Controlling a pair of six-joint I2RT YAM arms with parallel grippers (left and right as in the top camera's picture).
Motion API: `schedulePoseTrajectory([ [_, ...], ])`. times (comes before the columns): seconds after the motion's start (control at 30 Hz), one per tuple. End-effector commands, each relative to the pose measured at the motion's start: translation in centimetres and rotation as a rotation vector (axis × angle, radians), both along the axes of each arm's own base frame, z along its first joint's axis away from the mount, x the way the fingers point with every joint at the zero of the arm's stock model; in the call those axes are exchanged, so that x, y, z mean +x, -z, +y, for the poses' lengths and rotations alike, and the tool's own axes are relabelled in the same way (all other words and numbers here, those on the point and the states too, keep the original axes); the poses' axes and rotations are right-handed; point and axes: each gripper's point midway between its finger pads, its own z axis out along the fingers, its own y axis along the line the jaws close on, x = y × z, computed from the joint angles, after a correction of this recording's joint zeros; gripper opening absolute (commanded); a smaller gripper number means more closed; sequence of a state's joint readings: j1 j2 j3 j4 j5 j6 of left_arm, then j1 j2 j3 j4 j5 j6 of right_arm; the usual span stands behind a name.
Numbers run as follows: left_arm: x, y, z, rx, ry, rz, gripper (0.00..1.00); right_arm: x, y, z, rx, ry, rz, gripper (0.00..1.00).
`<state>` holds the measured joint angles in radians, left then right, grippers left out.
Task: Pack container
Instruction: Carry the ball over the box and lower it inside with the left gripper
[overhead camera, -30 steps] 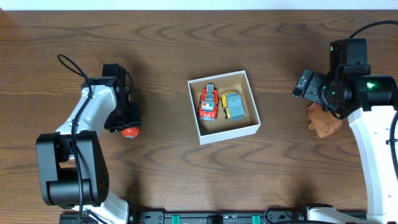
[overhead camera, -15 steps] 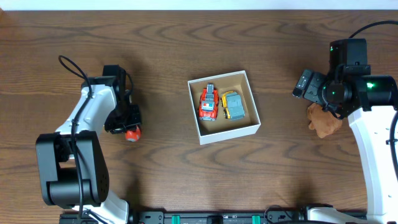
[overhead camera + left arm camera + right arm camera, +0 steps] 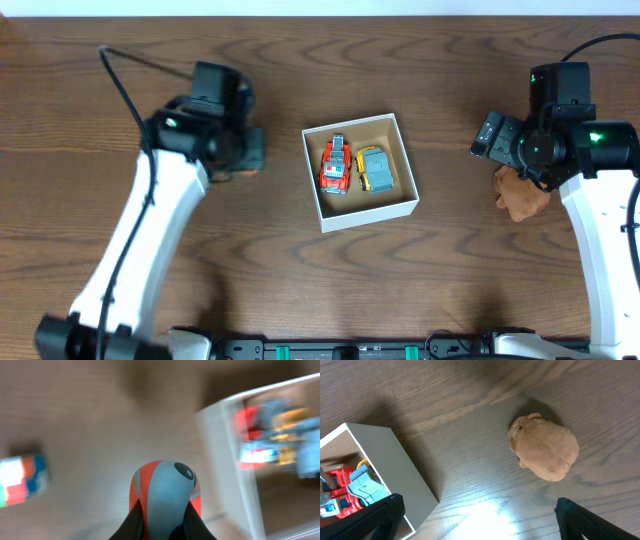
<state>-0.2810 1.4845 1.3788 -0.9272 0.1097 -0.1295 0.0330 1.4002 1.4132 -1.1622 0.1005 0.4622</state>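
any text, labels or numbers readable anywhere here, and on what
No text can be read in any view.
On the red toy car in the container: a white and blue patch, too blurred to read.
On the round toy in the left tool: a dark oval mark, no letters.

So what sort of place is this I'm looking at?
Probably a robotics lab bench: left robot arm and right robot arm at a wooden table, a white cardboard box holding toy cars, and a brown toy lying loose.
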Motion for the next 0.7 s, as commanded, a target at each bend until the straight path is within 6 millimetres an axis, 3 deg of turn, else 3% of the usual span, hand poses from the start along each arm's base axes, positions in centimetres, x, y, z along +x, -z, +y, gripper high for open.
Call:
schedulePoseTrajectory([
  [0.0, 0.0, -1.9, -4.6, -0.017, 0.174, -0.104, 0.06, -0.1, 0.1, -0.2, -0.002, -0.008, 0.006, 0.99],
  [0.1, 0.5, -2.0, -8.1, -0.004, 0.312, -0.175, 0.06, -0.2, 0.1, -0.2, -0.003, -0.008, 0.011, 0.99],
  [0.2, 1.3, -0.6, -9.8, 0.004, 0.343, -0.175, 0.06, -0.3, 0.2, -0.2, -0.003, -0.008, 0.013, 0.99],
  [0.47, 2.4, 5.1, -10.4, 0.046, 0.347, -0.054, 0.06, -0.4, 0.2, -0.2, -0.011, -0.025, 0.020, 0.99],
  [0.67, 2.9, 5.9, -10.7, 0.048, 0.347, -0.048, 0.06, -0.5, 0.2, -0.2, -0.014, -0.031, 0.022, 0.99],
])
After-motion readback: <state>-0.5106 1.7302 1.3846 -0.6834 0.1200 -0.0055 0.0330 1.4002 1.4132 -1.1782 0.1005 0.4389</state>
